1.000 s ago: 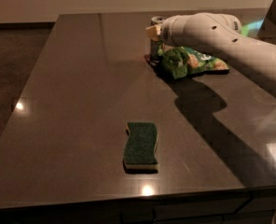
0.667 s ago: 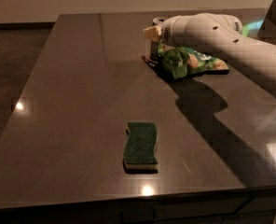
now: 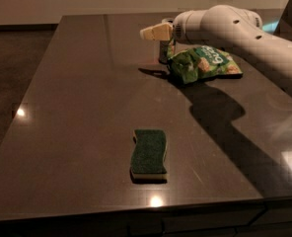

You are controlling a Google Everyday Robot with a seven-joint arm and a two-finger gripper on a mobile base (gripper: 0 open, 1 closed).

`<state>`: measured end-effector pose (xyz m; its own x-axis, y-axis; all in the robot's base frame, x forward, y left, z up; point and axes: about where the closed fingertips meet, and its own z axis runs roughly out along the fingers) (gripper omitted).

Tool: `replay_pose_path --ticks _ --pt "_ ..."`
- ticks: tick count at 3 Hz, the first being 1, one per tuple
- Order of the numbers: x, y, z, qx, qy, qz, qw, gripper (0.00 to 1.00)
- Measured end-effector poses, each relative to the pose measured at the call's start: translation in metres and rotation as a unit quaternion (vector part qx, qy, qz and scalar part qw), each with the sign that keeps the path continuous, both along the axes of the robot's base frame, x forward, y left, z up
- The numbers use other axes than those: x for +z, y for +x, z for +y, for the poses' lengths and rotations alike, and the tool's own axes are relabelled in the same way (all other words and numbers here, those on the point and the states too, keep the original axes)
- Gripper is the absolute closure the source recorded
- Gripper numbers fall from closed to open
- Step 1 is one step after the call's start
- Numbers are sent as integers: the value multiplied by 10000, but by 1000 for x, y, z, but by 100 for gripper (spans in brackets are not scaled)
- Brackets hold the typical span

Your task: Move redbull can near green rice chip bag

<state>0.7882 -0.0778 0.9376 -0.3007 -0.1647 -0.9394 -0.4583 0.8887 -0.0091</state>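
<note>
The redbull can (image 3: 164, 52) stands upright on the dark table (image 3: 77, 107), touching the left end of the green rice chip bag (image 3: 203, 63), which lies crinkled at the back right. My gripper (image 3: 158, 29) hangs just above the can's top and slightly to its left, on the white arm (image 3: 235, 28) that reaches in from the right. It is open and holds nothing. The can's top rim shows behind the gripper.
A yellow sponge with a dark green top (image 3: 149, 153) lies flat near the table's front edge. The arm casts a wide shadow (image 3: 220, 112) over the right side of the table. The floor drops away past the table's left edge.
My gripper has shifted a little to the left, off the can. The can and the bag have stayed where they were.
</note>
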Motion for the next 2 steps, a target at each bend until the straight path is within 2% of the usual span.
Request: replay_pose_path --ticks 1,2 --pt "28 -1 -2 243 -46 -72 9997 0" --pt "29 -1 -2 252 -53 -81 9996 0"
